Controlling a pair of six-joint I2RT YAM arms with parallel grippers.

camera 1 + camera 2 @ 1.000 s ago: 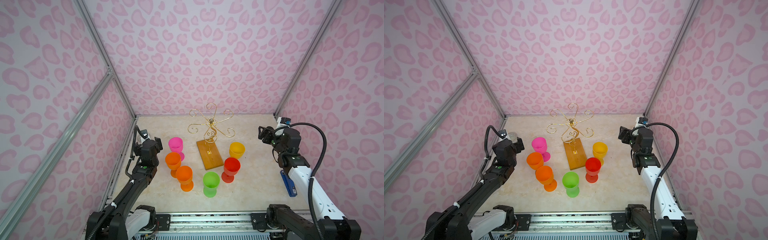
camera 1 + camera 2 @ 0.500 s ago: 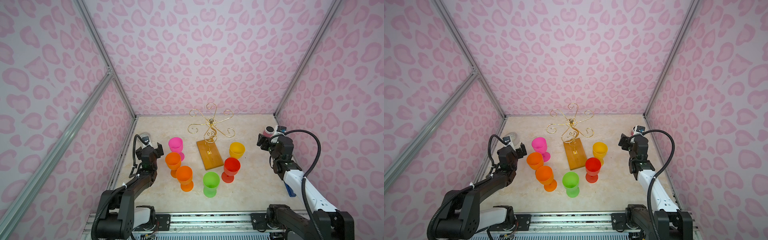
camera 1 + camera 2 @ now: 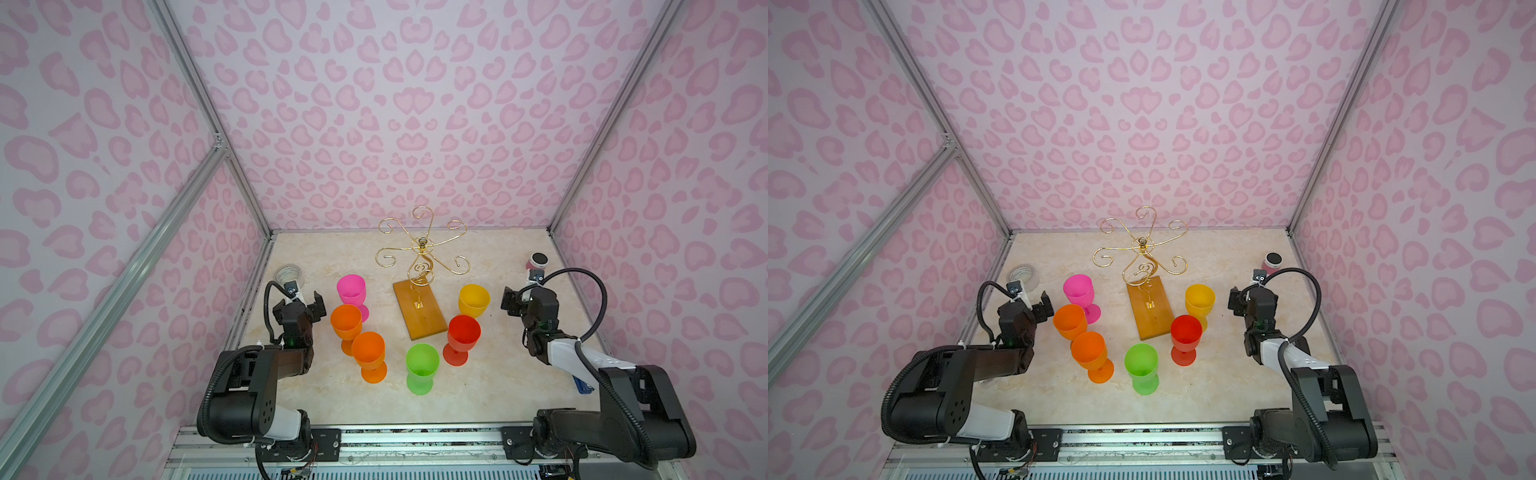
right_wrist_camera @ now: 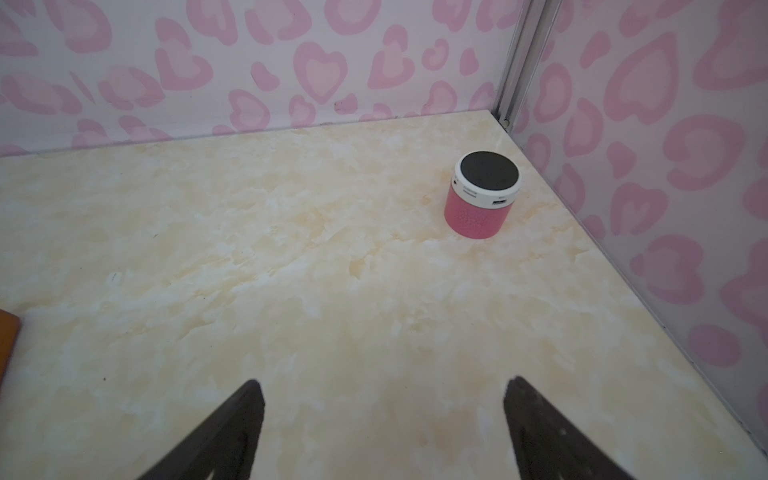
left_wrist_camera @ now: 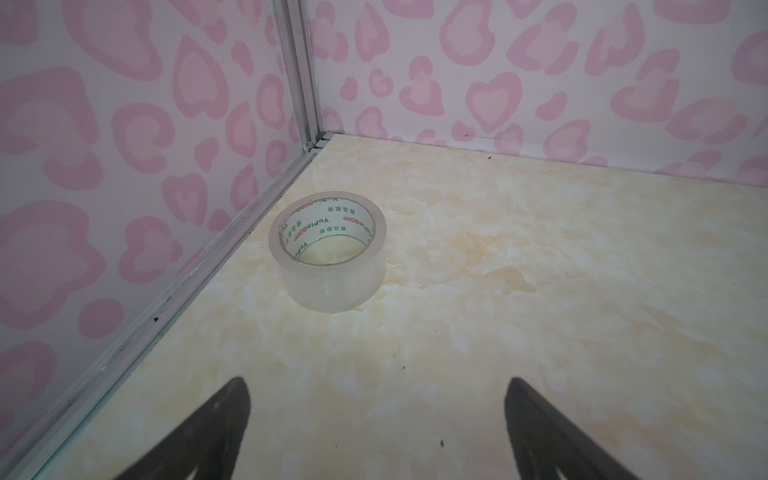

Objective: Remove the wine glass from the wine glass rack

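Top views came first. In both top views the wine glass rack (image 3: 422,266) stood upright toward the back of the marbled table (image 3: 478,399). It was a thin gold wire stem with curled scroll arms, fixed to a rectangular wooden base (image 3: 419,309).

Left of the rack stood the pink glass (image 3: 351,289), the orange glass (image 3: 345,322) and the second orange glass (image 3: 368,351). Right of the rack stood the yellow glass (image 3: 473,300) and the red glass (image 3: 463,332), and in front of it the green glass (image 3: 422,363). All six were upright on the table, rims up.

Pink-patterned walls closed the table behind the rack and on both sides, and a metal rail ran along the front edge. Bare table lay between the rack and the back wall, with a wide strip beyond the green glass toward the rail.

The left gripper (image 3: 305,297) hovered well left of the rack, just beside the orange glass. The right gripper (image 3: 515,299) sat right of the rack, with open floor between it and the yellow glass.

Left wrist view: the gripper's dark fingers (image 5: 224,415) were spread wide over bare table. A tape roll (image 5: 328,253) lay flat against the foot of the wall left of the rack.

Right wrist view: the fingers (image 4: 232,424) were likewise spread wide over bare table. A pink speaker (image 4: 484,195) stood close to the wall right of the rack.
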